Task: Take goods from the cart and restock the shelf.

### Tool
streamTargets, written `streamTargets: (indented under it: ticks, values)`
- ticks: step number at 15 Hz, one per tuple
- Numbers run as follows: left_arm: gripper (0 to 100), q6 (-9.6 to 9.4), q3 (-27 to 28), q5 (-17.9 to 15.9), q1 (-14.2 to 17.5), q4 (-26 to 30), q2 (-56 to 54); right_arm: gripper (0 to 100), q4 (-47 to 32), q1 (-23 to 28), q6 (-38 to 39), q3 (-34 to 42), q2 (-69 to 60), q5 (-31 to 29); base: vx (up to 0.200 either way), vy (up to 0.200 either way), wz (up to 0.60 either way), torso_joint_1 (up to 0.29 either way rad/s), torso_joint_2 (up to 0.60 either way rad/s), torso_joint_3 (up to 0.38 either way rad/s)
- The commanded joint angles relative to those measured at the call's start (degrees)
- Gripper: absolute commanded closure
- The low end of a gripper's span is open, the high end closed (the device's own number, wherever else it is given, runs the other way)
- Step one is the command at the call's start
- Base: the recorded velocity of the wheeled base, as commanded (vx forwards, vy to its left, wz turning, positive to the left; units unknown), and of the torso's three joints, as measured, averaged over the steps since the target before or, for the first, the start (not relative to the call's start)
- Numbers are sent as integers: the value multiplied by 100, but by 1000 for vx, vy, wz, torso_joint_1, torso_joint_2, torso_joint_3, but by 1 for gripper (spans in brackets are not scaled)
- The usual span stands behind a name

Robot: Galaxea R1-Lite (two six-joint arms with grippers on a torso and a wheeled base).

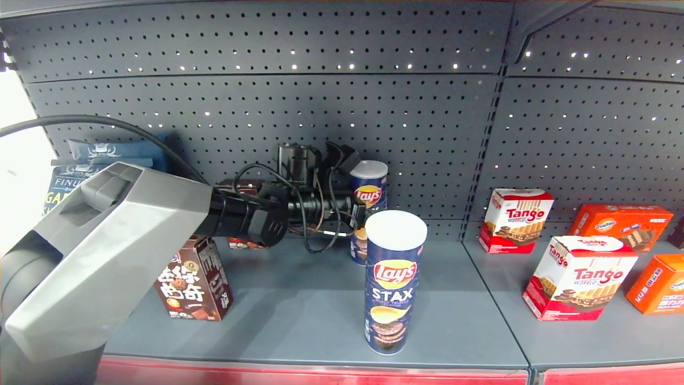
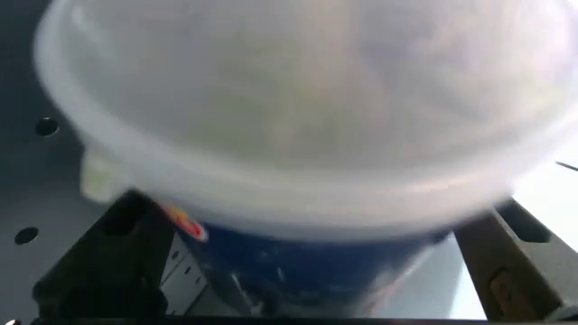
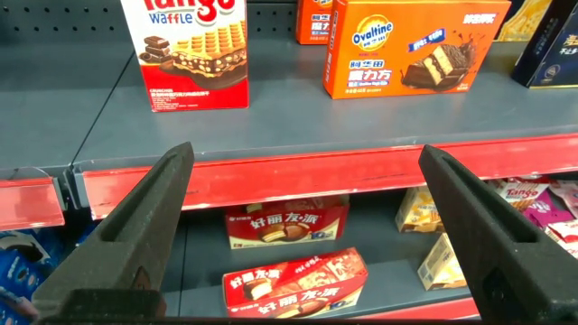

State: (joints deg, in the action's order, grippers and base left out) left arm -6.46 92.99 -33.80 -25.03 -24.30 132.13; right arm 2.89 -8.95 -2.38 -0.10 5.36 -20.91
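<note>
Two tall, smooth cylinders with pale plastic lids: front can (image 1: 394,283) upright on the shelf (image 1: 299,299); rear can (image 1: 368,184) near the pegboard (image 1: 267,107), between the open fingers of the left tool (image 1: 357,213). Right tool (image 3: 307,235) wide open, empty. Risk: slick, top-heavy tube tips if nudged, or the arm clips the front can

Soft, even light falls from above on the front can (image 1: 395,280), and its white lid is bright. Far to its left, daylight blows out to plain white. Behind it, bright specks shine through the pegboard (image 1: 374,107). The shelf (image 1: 299,310) lines bow toward the picture's edges. At my left wrist, the rear can (image 2: 298,117) is a close, milky blur.
</note>
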Motion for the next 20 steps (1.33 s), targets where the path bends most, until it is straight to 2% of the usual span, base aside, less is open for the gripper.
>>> streamTargets:
  ticks: [1, 4, 5, 6, 7, 9, 11, 14, 16, 19, 20]
  values:
    - [0, 4, -97, 5, 24, 4, -170, 0, 1, -2, 0, 1, 9, -1, 0, 0, 0, 0, 0, 0]
    - [0, -13, -879, 5, 95, -128, -663, 0, 1, -2, 0, 1, 9, -10, 0, 0, 0, 0, 0, 0]
    - [0, 4, -1486, -3, 138, -480, -944, 0, 1, -2, 0, 1, 9, -1, 0, 0, 0, 0, 0, 0]
    - [0, 4, -1714, -3, 147, -629, -1041, 0, 1, -2, -8, 1, 9, -1, 0, 0, 0, 0, 0, 0]
    - [0, 4, -2241, 5, 270, -937, -1251, 0, 1, -2, -8, 1, 9, -1, 0, 0, 0, 0, 0, 0]
    - [0, 4, -2874, -12, 429, -1218, -1629, 0, 1, -2, 0, 1, 9, -1, 0, 0, 0, 0, 0, 0]
    - [0, 13, -3199, -12, 569, -1332, -1963, 0, 1, -2, -8, 1, 9, -1, 0, 0, 0, 0, 0, 0]
    - [0, 48, -3191, -12, 780, -1297, -2473, 0, 1, -2, -8, 1, 9, -1, 0, 0, 0, 0, 0, 0]
    - [0, 84, -3068, -12, 789, -1279, -2693, 0, 1, -2, -8, 1, 9, -1, 0, 0, 0, 0, 0, 0]
    - [0, 136, -3191, 23, 771, -1244, -3132, 0, 1, -2, -35, 1, 9, -1, 0, 0, 0, 0, 0, 0]
    - [0, 136, -3217, 32, 789, -1042, -3422, 0, 1, -2, -70, 1, 9, -1, 0, 0, 0, 0, 0, 0]
